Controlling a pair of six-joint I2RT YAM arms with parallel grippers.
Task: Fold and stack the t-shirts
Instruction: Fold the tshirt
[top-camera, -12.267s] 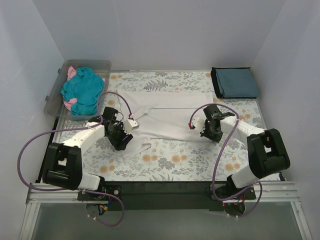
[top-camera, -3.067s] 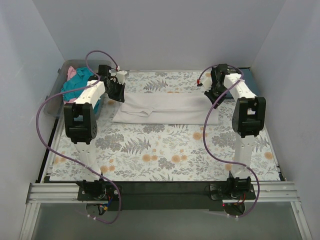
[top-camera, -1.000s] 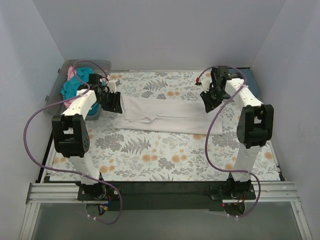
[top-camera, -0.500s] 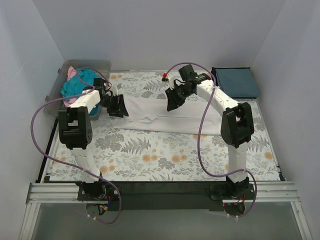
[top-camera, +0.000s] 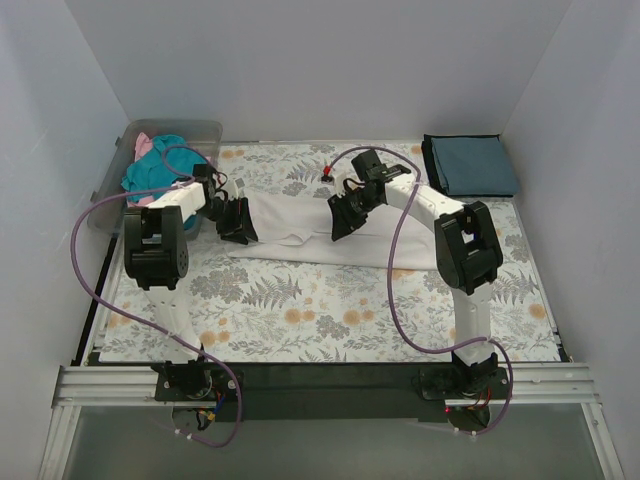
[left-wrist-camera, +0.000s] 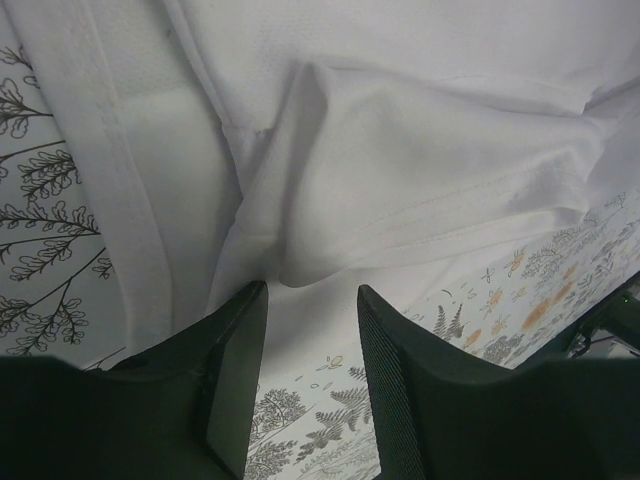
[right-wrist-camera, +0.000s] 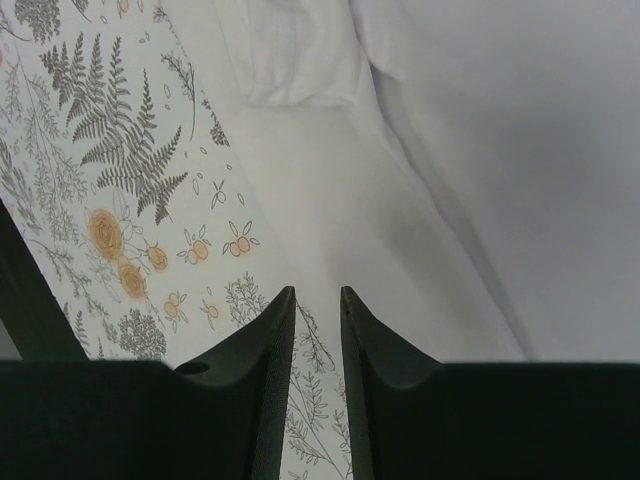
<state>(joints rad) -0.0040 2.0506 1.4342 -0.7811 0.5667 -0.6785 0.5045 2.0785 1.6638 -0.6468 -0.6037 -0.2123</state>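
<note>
The white t-shirt (top-camera: 290, 215) lies folded in a long band across the back middle of the table. My left gripper (top-camera: 237, 222) is low at its left end, open and empty, with bunched white cloth (left-wrist-camera: 400, 150) just past the fingertips (left-wrist-camera: 310, 292). My right gripper (top-camera: 343, 220) hovers over the near edge of the shirt's middle, its jaws a narrow gap apart (right-wrist-camera: 315, 292) and empty, with white cloth (right-wrist-camera: 480, 150) ahead. The dark slate-blue tee (top-camera: 470, 165) lies folded at the back right. The teal tee (top-camera: 160, 175) and the pink tee (top-camera: 143, 147) are heaped in a bin.
A clear plastic bin (top-camera: 205, 130) stands at the back left corner. The floral table cover (top-camera: 330, 300) spreads under everything. My right arm (top-camera: 425, 205) reaches over the shirt's right half. White walls close in the back and sides.
My right gripper swung from the shirt's right end to its middle and rose a little toward the back. My left gripper shifted farther back at the left end.
</note>
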